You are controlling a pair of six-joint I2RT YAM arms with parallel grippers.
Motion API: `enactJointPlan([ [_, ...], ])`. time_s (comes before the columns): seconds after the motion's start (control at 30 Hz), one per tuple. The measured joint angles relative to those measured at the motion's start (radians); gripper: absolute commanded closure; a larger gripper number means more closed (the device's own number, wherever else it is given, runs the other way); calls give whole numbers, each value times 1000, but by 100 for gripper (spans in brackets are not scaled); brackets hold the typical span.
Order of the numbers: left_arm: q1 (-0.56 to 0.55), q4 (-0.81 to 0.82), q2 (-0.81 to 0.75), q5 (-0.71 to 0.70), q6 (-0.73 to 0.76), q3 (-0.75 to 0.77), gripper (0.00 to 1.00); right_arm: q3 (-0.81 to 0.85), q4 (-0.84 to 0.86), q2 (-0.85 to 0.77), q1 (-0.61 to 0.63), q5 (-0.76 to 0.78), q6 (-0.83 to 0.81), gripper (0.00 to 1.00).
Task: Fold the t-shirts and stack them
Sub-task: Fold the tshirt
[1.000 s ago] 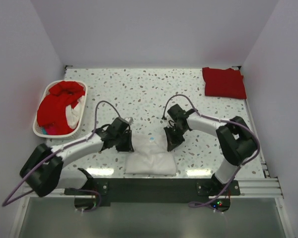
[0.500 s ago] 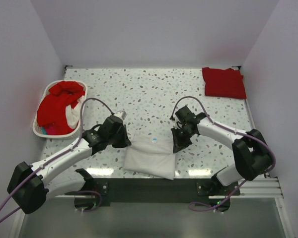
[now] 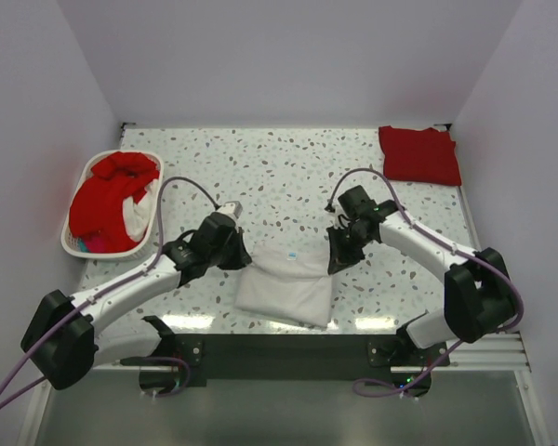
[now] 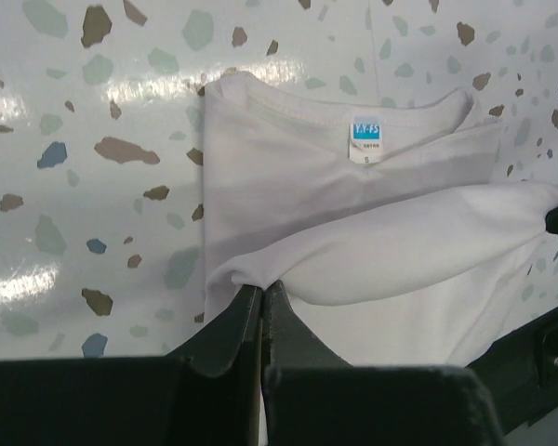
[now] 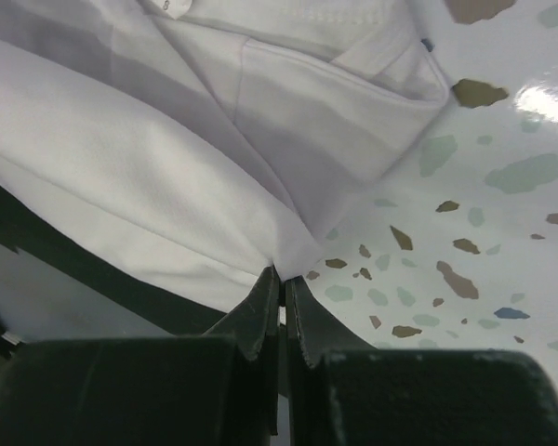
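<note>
The white t-shirt (image 3: 284, 290) lies partly folded at the near middle of the table, its blue neck label (image 4: 365, 131) facing up. My left gripper (image 3: 240, 263) is shut on the shirt's left edge (image 4: 251, 274) and holds it lifted above the table. My right gripper (image 3: 333, 267) is shut on the shirt's right edge (image 5: 288, 246) and holds it up too. The lifted fold (image 4: 418, 251) hangs between the two grippers over the lower layer. A folded red t-shirt (image 3: 419, 154) lies at the far right corner. More red t-shirts (image 3: 107, 192) are piled in the basket.
A white oval basket (image 3: 74, 246) stands at the left edge, holding red and white cloth. The table's near edge and black rail (image 3: 288, 348) run just below the white shirt. Grey walls close in the table on three sides.
Both grippers have moved away from the near edge and a little apart, lifting the white shirt's edge. The shirt has shifted and stretched between them, its near part now skewed.
</note>
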Motion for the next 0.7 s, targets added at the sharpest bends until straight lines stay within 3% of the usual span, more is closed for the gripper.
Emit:
enactJointPlan([
  [0.17, 0, 142, 73, -18, 29, -3, 100, -30, 54, 29, -113, -8, -17, 100],
  [0.43, 24, 270, 178, -60, 53, -19, 100, -30, 145, 123, -123, 2, -26, 100],
  [0.5, 37, 308, 185, -66, 54, -32, 94, -30, 163, 123, -124, 10, -24, 93],
  [0.57, 45, 332, 193, -67, 62, -39, 83, -25, 175, 123, -125, 23, -17, 79],
  [0.7, 46, 350, 195, -67, 76, -39, 75, 0, 174, 118, -126, 50, -17, 61],
])
